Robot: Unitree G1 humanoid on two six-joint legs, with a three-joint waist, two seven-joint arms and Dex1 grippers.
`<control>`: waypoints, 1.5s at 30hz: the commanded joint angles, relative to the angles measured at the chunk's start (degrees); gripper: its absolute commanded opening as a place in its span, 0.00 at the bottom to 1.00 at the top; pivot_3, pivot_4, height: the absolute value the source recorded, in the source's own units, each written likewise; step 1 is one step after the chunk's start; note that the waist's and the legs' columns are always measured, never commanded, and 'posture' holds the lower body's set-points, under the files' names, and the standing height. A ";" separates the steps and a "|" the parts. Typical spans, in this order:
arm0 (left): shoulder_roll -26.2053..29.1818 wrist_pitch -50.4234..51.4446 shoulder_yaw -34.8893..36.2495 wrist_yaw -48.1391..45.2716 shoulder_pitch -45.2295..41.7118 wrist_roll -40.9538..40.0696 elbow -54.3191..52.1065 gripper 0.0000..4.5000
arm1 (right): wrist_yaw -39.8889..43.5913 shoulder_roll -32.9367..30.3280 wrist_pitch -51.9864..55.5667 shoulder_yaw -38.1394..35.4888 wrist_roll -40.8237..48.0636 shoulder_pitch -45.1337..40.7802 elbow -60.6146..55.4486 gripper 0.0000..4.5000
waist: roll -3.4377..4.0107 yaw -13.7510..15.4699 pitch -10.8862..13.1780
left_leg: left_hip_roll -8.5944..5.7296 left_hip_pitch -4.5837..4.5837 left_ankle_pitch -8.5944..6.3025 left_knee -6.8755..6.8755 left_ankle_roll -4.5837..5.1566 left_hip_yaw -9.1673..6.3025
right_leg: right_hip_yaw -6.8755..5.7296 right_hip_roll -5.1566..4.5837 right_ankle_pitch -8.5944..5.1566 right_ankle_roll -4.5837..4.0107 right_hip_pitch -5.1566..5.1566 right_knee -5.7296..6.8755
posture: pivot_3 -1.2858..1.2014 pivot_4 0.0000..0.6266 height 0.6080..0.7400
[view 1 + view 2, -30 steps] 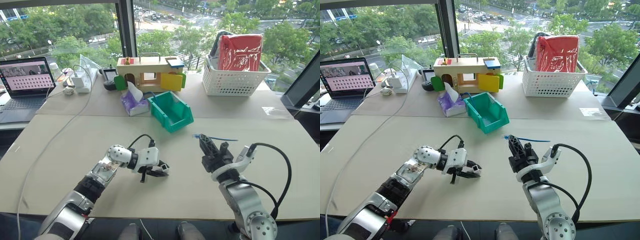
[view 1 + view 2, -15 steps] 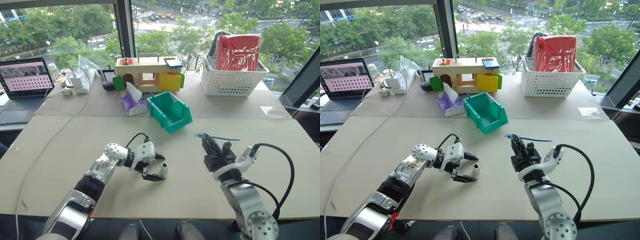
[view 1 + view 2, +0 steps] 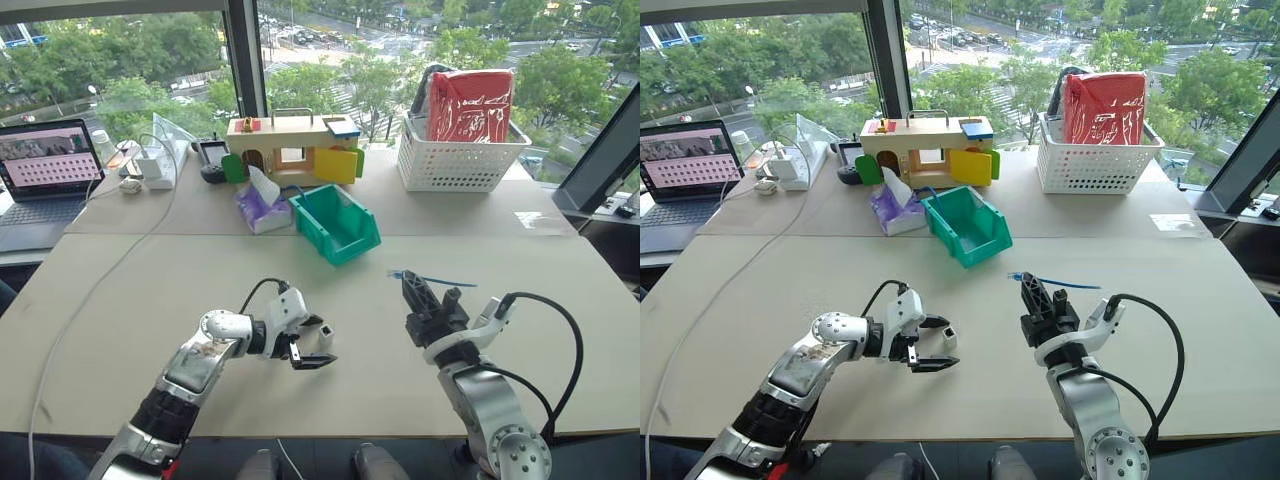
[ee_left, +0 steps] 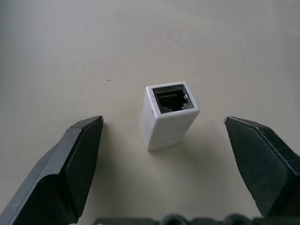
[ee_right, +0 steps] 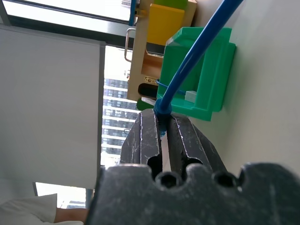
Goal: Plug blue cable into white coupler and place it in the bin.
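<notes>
Coupler [image 4: 169, 115] stands on the bench [image 3: 150, 290], dark socket face up, between the left gripper's [image 3: 318, 344] wide-open fingers [image 4: 70, 159], touching neither. Right gripper [image 3: 428, 292] is clamped on the cable [image 5: 197, 56] near its plug end, raised above the bench; the rest of the blue cord trails off beyond its fingertips. Bin [image 3: 336, 222] sits farther back on the bench, well apart from both grippers, beside a tissue pack [image 3: 258, 208].

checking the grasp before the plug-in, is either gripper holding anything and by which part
The right gripper is shut on the blue cable, close to one end. The left gripper is open around the white coupler, not touching it.
</notes>
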 commanded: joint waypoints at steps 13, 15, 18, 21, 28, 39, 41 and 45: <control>-5.07 14.30 1.66 17.47 7.70 -0.36 -9.41 0.72 | 0.98 -0.34 0.60 -0.52 0.31 -0.31 -1.05 0.00 | 0.03 -0.48 -0.04 | -0.01 0.05 0.00 0.00 0.00 0.02 | 0.03 0.02 0.00 0.00 0.02 0.01 | 0.52 0.24 0.81; -4.41 11.87 1.21 17.07 7.96 -0.20 -9.53 0.56 | 0.77 -0.48 0.74 -0.38 0.25 -0.35 -1.30 0.00 | 0.04 -0.49 -0.04 | 0.00 0.05 0.00 -0.01 -0.01 0.02 | 0.03 0.03 0.00 -0.01 0.00 0.02 | 0.52 0.24 0.81; -3.96 6.45 1.68 15.30 8.15 -0.96 -8.90 0.31 | 0.40 -0.64 0.73 -0.34 0.38 -0.35 -1.65 0.00 | 0.04 -0.35 -0.04 | -0.01 0.01 0.00 -0.04 -0.01 0.02 | 0.03 0.02 -0.01 -0.03 -0.04 0.00 | 0.52 0.24 0.81; -4.01 2.80 2.36 14.54 8.61 -1.64 -7.52 0.14 | 0.13 -0.76 0.76 -0.29 0.41 -0.40 -1.89 0.00 | 0.03 -0.12 -0.04 | -0.04 -0.05 0.00 -0.04 -0.01 0.02 | 0.02 0.00 -0.01 -0.03 -0.06 -0.02 | 0.52 0.24 0.81; -5.13 4.60 0.80 13.70 6.19 -3.22 -6.60 0.14 | -2.21 -3.76 2.73 1.04 -2.57 -1.71 -3.43 0.00 | 0.03 0.45 -0.03 | -0.07 -0.08 0.00 -0.04 -0.01 0.02 | 0.02 -0.05 -0.01 -0.02 -0.07 -0.03 | 0.52 0.24 0.81; -2.39 19.97 -6.37 16.84 -3.66 1.15 -9.71 0.14 | -5.13 -18.12 17.39 9.62 -8.63 -8.01 -5.46 0.00 | 0.01 1.12 -0.03 | -0.17 -0.12 0.00 -0.02 -0.01 -0.01 | 0.01 -0.07 -0.01 0.03 -0.04 -0.08 | 0.52 0.24 0.81; -2.08 22.87 -7.01 16.49 -5.14 0.55 -10.63 0.14 | -4.82 -18.74 18.24 10.35 -8.75 -8.26 -5.46 0.00 | -0.01 1.09 -0.04 | -0.19 -0.11 0.00 -0.02 -0.01 -0.03 | 0.01 -0.07 -0.02 0.04 -0.03 -0.09 | 0.52 0.24 0.81; -1.13 29.06 -8.39 14.15 -8.16 -1.99 -12.50 0.14 | -5.84 -20.56 21.78 11.81 -9.48 -8.80 -4.51 0.00 | -0.02 1.02 -0.03 | -0.17 -0.13 0.00 -0.02 -0.01 -0.04 | 0.00 -0.05 -0.02 0.05 -0.05 -0.08 | 0.52 0.24 0.81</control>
